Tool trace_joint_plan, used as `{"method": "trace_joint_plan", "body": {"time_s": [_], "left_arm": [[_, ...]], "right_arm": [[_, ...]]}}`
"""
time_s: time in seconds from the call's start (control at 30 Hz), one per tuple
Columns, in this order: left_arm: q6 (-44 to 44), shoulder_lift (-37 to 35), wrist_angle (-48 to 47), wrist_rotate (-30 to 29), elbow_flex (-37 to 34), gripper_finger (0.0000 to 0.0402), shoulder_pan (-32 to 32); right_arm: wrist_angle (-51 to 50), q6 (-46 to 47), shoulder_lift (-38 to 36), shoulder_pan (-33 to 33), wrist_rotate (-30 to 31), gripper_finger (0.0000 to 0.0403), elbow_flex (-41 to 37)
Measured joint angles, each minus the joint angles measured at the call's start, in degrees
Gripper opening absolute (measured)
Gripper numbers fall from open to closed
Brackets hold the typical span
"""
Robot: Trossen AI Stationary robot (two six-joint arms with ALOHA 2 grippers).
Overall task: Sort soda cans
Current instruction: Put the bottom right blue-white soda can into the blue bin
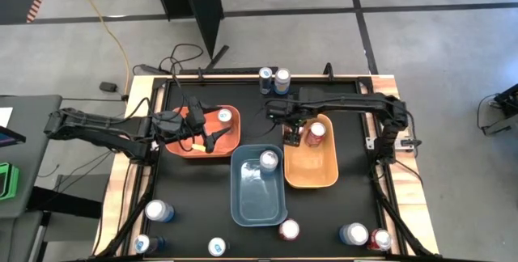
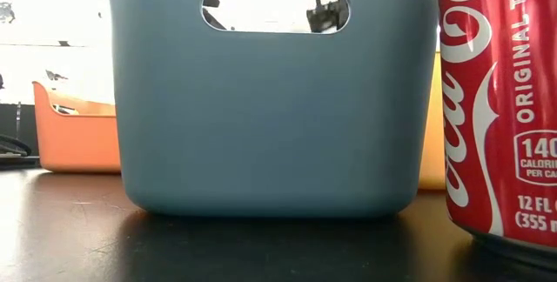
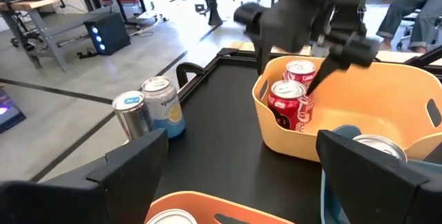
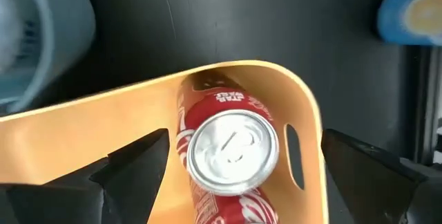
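While two red cans point(image 1: 314, 131) occupy the yellow bin point(image 1: 312, 173) just right of centre in the high view, one stands upright with its silver top showing and the other stands close against it, partly hidden.

One silver-topped can point(image 1: 269, 160) sits in the blue bin point(image 1: 257, 205) at the frame's middle. One pale can point(image 1: 225, 116) sits in the orange bin point(image 1: 182, 146), left of centre.

Loose cans on the black table point(image 1: 340, 213): two blue-and-silver cans point(image 1: 274, 79) side by side at the upper edge; along the lower edge, a silver-blue can point(image 1: 159, 210), a further can point(image 1: 142, 244) at the lower left corner, a pale can point(image 1: 217, 247), a red can point(image 1: 289, 230), a silver can point(image 1: 354, 234) and a red can point(image 1: 380, 238) touching it. In the low view one red can point(image 2: 500, 108) fills the right edge, just beside the blue bin.

The right gripper point(image 1: 295, 137) hangs over the yellow bin's upper left part, beside the red cans; its fingers are spread wide and empty, one upright can showing between them in the right wrist view. The left gripper point(image 1: 212, 141) sits over the orange bin, fingers apart, holding nothing.
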Motion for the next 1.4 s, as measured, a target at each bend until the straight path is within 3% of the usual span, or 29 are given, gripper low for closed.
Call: {"method": "trace_joint_plan", "body": {"time_s": [0.33, 0.67, 0.87, 1.03, 1.4], "left_arm": [[-0.04, 0.00, -0.13, 0.00, 0.00, 0.0366, 0.00], [-1.32, 0.00, 0.04, 8.26, 0.00, 0.0366, 0.00], [-2.08, 1.40, 1.76, 9.15, 0.00, 0.0366, -1.74], [-1.99, 4.30, 7.40, 9.14, 0.00, 0.0366, -3.28], [-1.14, 11.99, 9.06, 9.08, 3.50, 0.0366, -3.48]], "right_arm": [[-0.26, 9.10, -11.53, 7.05, 0.47, 0.0395, -0.14], [0.06, 27.59, -20.15, 29.91, 5.30, 0.0379, -5.32], [-0.58, 42.87, -18.97, 45.74, 9.02, 0.0376, -6.90], [-1.91, 54.05, -16.04, 55.19, 9.47, 0.0376, -6.90], [-3.48, 73.51, -13.51, 64.82, -2.08, 0.0376, -6.88]]}}
